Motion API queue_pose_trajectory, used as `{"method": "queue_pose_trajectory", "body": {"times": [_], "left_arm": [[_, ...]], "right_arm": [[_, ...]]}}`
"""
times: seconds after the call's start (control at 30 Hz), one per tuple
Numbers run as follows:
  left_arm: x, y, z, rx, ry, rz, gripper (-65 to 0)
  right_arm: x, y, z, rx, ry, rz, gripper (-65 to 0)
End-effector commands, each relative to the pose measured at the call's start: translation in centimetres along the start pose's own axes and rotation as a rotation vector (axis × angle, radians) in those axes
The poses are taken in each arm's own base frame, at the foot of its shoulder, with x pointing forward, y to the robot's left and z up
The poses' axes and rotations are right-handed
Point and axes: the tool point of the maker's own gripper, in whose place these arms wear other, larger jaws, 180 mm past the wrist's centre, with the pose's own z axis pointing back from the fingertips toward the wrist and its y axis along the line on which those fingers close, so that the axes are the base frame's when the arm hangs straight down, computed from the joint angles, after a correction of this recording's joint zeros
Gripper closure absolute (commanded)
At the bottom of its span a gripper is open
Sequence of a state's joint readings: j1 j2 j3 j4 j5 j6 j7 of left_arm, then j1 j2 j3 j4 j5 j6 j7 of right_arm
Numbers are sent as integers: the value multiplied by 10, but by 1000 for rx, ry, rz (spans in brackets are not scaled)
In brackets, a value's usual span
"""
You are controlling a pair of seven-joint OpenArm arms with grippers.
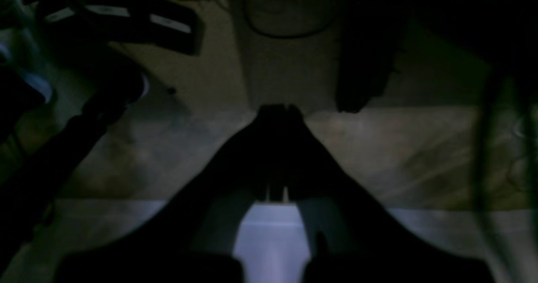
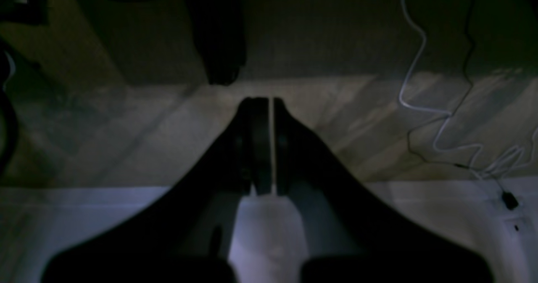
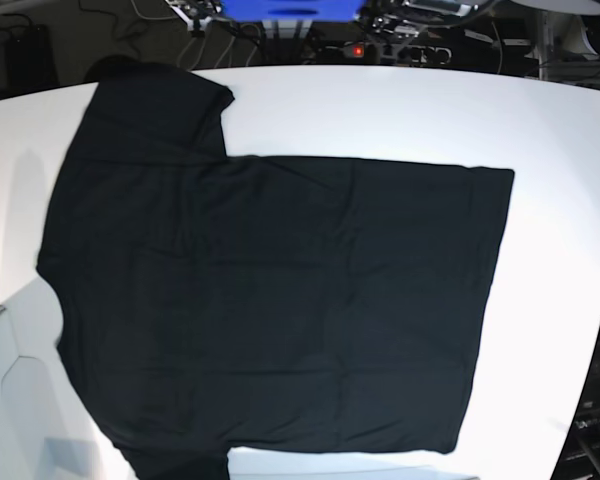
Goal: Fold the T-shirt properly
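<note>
The black T-shirt (image 3: 280,300) lies spread flat on the white table (image 3: 560,250) in the base view. Its hem is to the right and its sleeves are at the upper left (image 3: 160,100) and lower left, with only plain black cloth showing. Only my left gripper appears in the base view, at the top edge. In the dim left wrist view my left gripper (image 1: 277,108) is shut with nothing in it, hanging over a pale table edge and the floor. My right gripper (image 2: 264,102) in the right wrist view is likewise shut and empty. The T-shirt does not show in either wrist view.
Cables and electronics (image 3: 360,30) crowd the table's far edge. A white cable (image 2: 414,64) and a black one trail across the floor in the right wrist view. A dark upright post (image 1: 365,64) stands beyond the left gripper, and another (image 2: 218,35) beyond the right.
</note>
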State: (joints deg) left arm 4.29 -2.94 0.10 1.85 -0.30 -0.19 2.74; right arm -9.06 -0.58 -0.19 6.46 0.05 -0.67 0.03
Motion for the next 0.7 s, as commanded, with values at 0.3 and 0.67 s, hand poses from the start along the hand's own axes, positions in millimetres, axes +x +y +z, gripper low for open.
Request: {"method": "queue_pose_trajectory", "body": {"times": [0.3,0.67], "left_arm": [[-24,23,33,21,-194,-44,-1],[2,46,139,-54,-484,25,-1]], "right_arm": [[-31,1,31,14,-131,-11,0],[-8,-10,145,-3,-420,-7,0]]}}
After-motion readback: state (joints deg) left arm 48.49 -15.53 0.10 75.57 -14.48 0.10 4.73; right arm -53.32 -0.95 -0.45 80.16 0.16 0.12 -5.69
